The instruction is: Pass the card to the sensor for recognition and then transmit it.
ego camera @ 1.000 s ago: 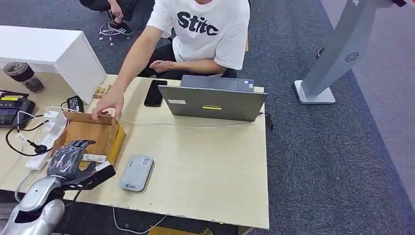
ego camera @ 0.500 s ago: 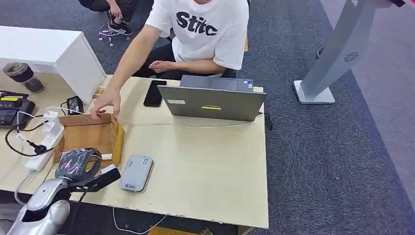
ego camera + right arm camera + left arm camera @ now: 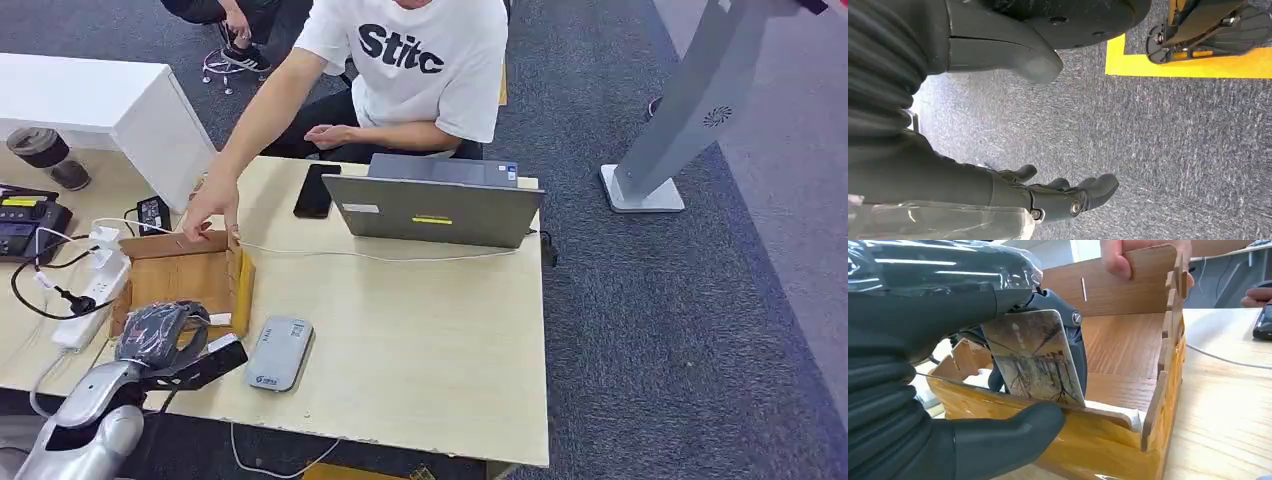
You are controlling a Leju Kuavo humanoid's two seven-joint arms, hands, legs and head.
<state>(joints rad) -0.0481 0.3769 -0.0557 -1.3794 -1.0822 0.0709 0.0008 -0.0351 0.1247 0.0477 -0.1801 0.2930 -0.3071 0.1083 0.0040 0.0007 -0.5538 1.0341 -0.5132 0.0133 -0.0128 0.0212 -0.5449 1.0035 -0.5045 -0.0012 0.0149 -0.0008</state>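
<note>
The left hand [image 3: 160, 330] is positioned at the near-left corner of the table [image 3: 420, 340], over the near wall of the wooden box [image 3: 185, 280]. In the left wrist view, the left hand [image 3: 923, 365] holds the card [image 3: 1035, 357] among the dark fingers [image 3: 1068, 330]. The card stands nearly upright, its printed face toward the camera, with its lower edge at the rim of the box's near wall. The card is partly inside the wooden box [image 3: 1128, 355].

A person's hand [image 3: 212, 207] grips the far wall of the box at the far corner; in the left wrist view the person's hand [image 3: 1143, 257] is seen pinching the top edge of that wall.

The sensor [image 3: 280, 352], a flat grey reader, lies flat on the table just beside the box, near the near edge and to the right of the left hand. It is apart from the card.

A laptop [image 3: 435, 205] stands open at the far edge of the table, with a phone [image 3: 314, 190] beside it toward the far-left corner. A white cable [image 3: 390, 256] runs across the table in front of the laptop. A power strip [image 3: 95, 290] lies on the adjoining surface to the left of the box.

The right hand [image 3: 1063, 192] hangs above the grey carpet [image 3: 1173, 140], holding nothing, with its fingers loosely curled and apart.
</note>
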